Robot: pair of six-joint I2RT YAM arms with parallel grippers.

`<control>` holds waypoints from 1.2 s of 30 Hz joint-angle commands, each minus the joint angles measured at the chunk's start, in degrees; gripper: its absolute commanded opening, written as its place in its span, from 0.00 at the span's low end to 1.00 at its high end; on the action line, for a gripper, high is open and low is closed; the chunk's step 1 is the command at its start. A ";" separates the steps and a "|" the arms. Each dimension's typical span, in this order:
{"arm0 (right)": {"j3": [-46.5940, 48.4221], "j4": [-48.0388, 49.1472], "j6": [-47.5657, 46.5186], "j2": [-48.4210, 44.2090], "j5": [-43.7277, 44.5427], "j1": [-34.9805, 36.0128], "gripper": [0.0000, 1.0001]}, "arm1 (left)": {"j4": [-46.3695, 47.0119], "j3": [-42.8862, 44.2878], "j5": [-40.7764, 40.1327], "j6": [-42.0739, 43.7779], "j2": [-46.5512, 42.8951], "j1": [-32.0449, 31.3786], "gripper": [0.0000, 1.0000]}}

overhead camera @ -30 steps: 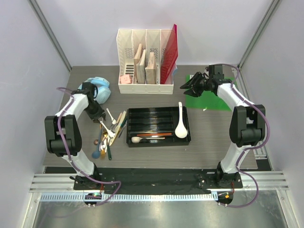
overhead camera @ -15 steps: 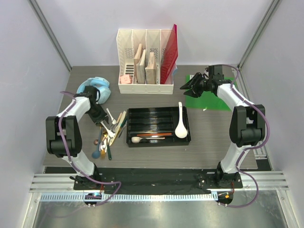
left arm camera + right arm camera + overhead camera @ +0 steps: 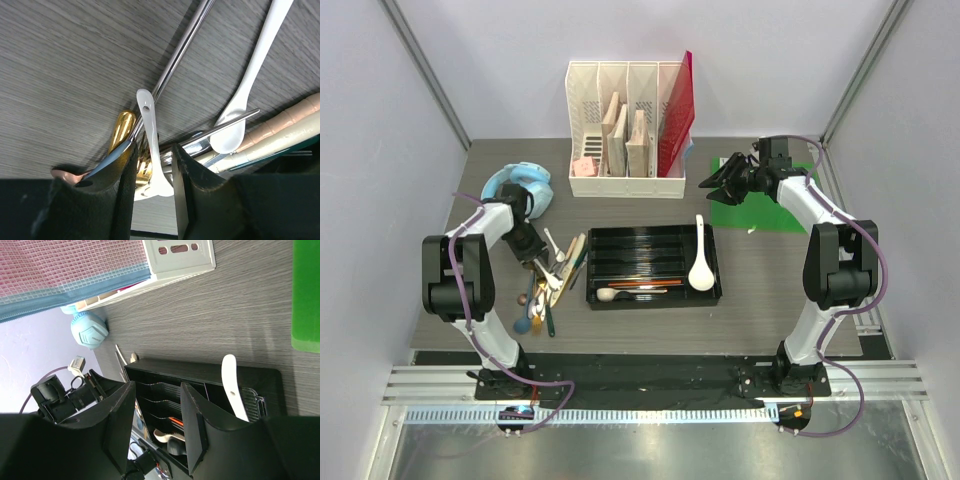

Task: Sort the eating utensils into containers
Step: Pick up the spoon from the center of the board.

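A pile of eating utensils [image 3: 552, 280] lies left of the black tray [image 3: 654, 230]. My left gripper [image 3: 533, 250] is down at the pile's far end. In the left wrist view its fingers [image 3: 154, 152] stand open on either side of a small white spoon [image 3: 149, 127], which rests on a gold handle [image 3: 120, 132] with a gap on its left side. A second white spoon [image 3: 250, 80] and a silver handle [image 3: 180, 55] lie beside it. A large white ceramic spoon [image 3: 700, 262] rests in the tray's right end. My right gripper [image 3: 713, 178] hangs open and empty at the back right.
A white file organizer [image 3: 625, 125] with a red folder [image 3: 677, 110] stands at the back. A light blue object [image 3: 525, 180] sits behind the left gripper. A green mat [image 3: 760, 212] lies under the right arm. The tray [image 3: 200, 372] holds a wooden spoon and red sticks [image 3: 635, 288].
My left gripper has slid a little to the right and nearer, onto the far end of the pile. The right arm has not moved.
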 commanded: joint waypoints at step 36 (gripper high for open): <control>-0.10 2.01 1.87 1.99 0.63 -0.19 0.46 | 0.69 5.10 8.74 -2.17 -6.00 -0.27 0.00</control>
